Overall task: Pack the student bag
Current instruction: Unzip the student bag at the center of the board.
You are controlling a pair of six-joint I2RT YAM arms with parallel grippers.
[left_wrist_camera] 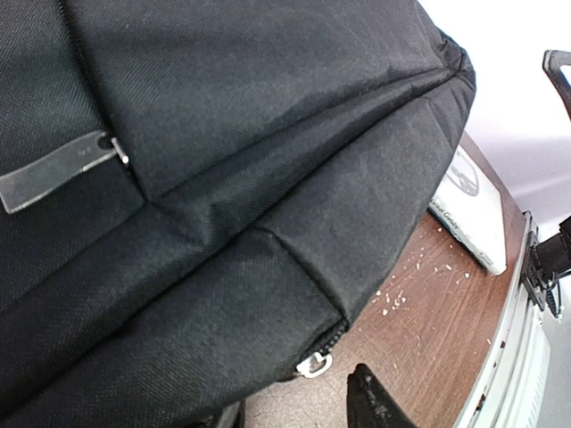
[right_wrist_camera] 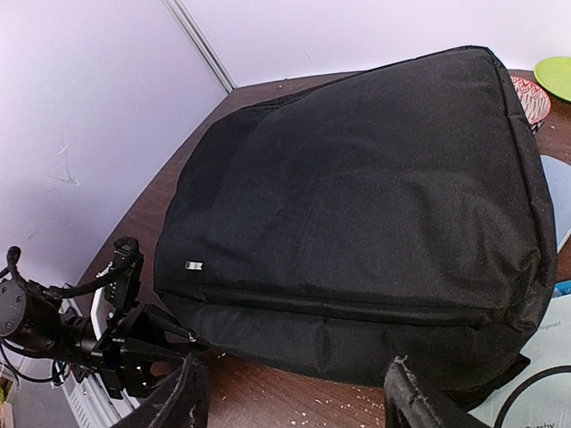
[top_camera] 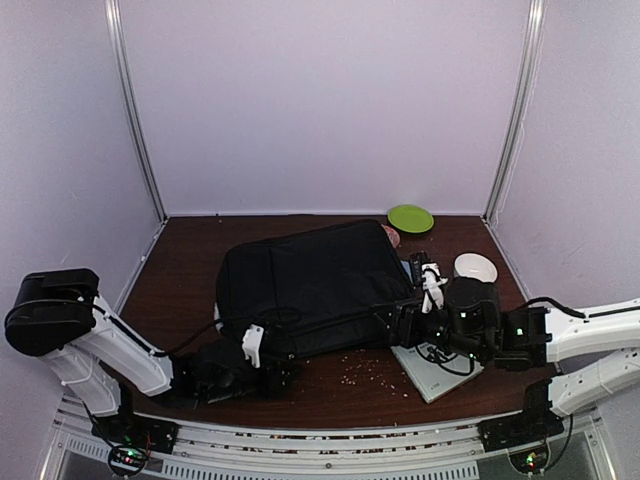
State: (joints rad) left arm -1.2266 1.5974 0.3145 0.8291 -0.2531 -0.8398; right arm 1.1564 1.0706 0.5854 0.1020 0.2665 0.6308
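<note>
The student bag (top_camera: pixel 310 285) is a large black fabric bag lying flat in the middle of the table. It fills the left wrist view (left_wrist_camera: pixel 223 152) and most of the right wrist view (right_wrist_camera: pixel 357 196). My left gripper (top_camera: pixel 270 368) is open at the bag's near left corner. In its wrist view (left_wrist_camera: pixel 299 415) a silver zipper slider (left_wrist_camera: pixel 314 364) sits just ahead of the gap between the fingers, not gripped. My right gripper (top_camera: pixel 395 322) is open and empty at the bag's near right edge. In its wrist view its fingers (right_wrist_camera: pixel 419 401) stand wide apart just short of the bag.
A white book (top_camera: pixel 435 370) lies by the bag's near right corner, partly under the right arm. A green plate (top_camera: pixel 410 218), a red-patterned bowl (top_camera: pixel 390 235) and a white bowl (top_camera: pixel 475 267) sit at the back right. Crumbs (top_camera: pixel 365 368) lie on the brown table.
</note>
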